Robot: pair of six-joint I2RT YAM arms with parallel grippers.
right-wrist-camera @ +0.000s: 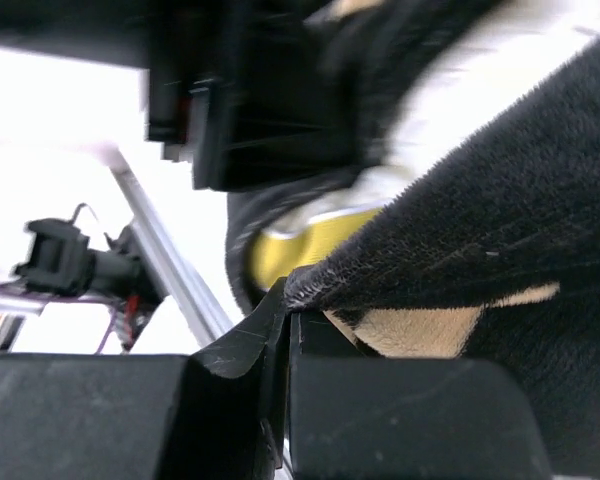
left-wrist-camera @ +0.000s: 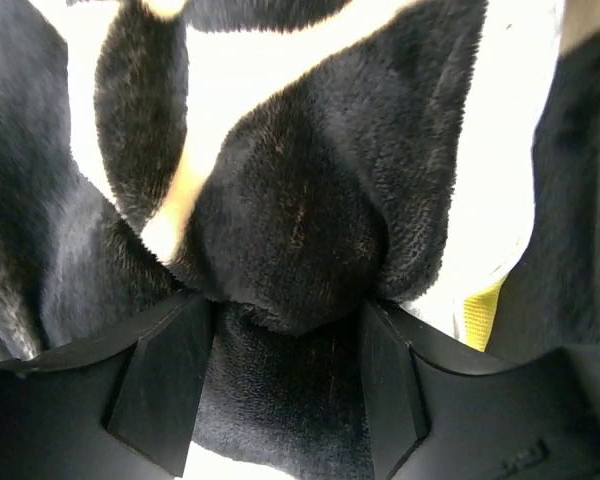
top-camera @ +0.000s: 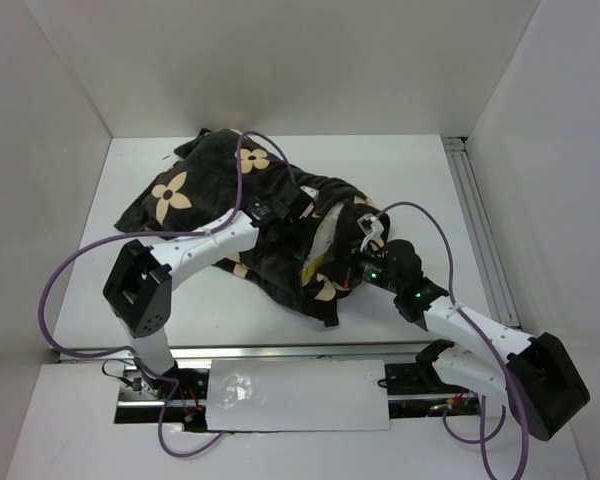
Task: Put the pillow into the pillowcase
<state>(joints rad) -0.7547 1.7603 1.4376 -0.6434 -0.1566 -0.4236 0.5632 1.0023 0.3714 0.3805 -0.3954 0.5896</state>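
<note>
White walls box in a white surface (top-camera: 400, 180) bearing one dark flowered pillowcase (top-camera: 195, 185), bunched up. One cream pillow (top-camera: 327, 235) shows at its open mouth, partly inside. Two arms meet there. The left tool (left-wrist-camera: 290, 325) sits part open against a plush fold of the pillowcase. The right tool (right-wrist-camera: 285, 310) is clenched tight, the hem against its tips.

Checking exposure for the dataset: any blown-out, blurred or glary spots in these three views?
Top external: even light, soft shadows, glare patch on the white base plate. Left wrist: cream-white pillow blown out, dark plush flower-print pillowcase sharp. Right wrist: background washed white, dark hardware at top blurred, pillowcase hem sharp.
</note>
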